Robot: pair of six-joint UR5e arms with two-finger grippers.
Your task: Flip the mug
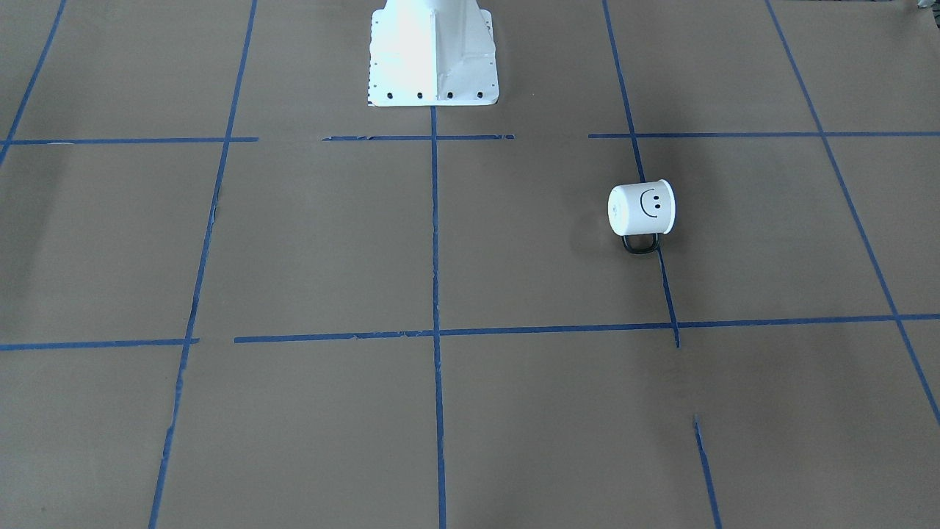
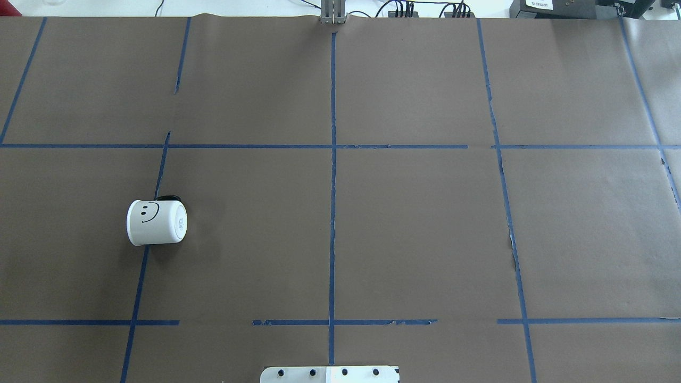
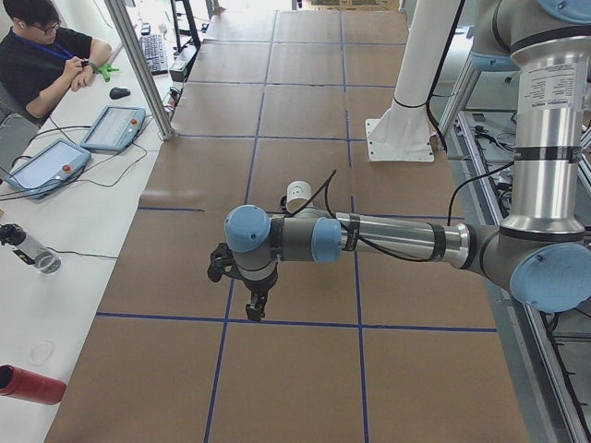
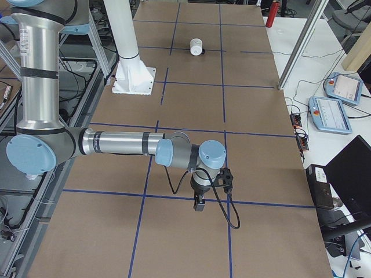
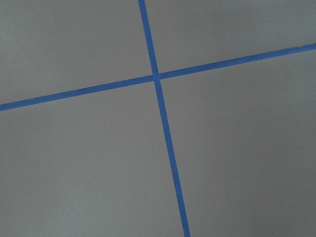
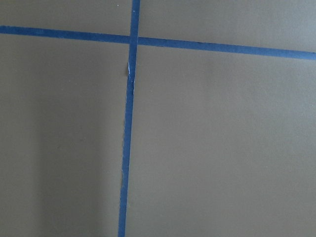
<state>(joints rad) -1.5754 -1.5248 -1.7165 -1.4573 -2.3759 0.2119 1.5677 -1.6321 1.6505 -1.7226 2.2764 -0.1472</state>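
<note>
The white mug (image 1: 641, 209) lies on its side on the brown paper, smiley face up, black handle (image 1: 641, 245) pointing away from the robot. Its flat base faces the table's middle and its rim the robot's left. It also shows in the overhead view (image 2: 157, 222), far off in the exterior left view (image 3: 297, 196) and the exterior right view (image 4: 196, 47). My left gripper (image 3: 256, 309) hangs over the table's left end, well away from the mug; I cannot tell if it is open. My right gripper (image 4: 199, 204) hangs over the right end; I cannot tell its state. Both wrist views show only paper and tape.
The white robot pedestal (image 1: 433, 55) stands at the table's robot-side edge. Blue tape lines (image 2: 333, 213) grid the brown paper. A seated operator (image 3: 46, 55) and teach pendants (image 3: 113, 127) are at a side desk along the edge opposite the robot.
</note>
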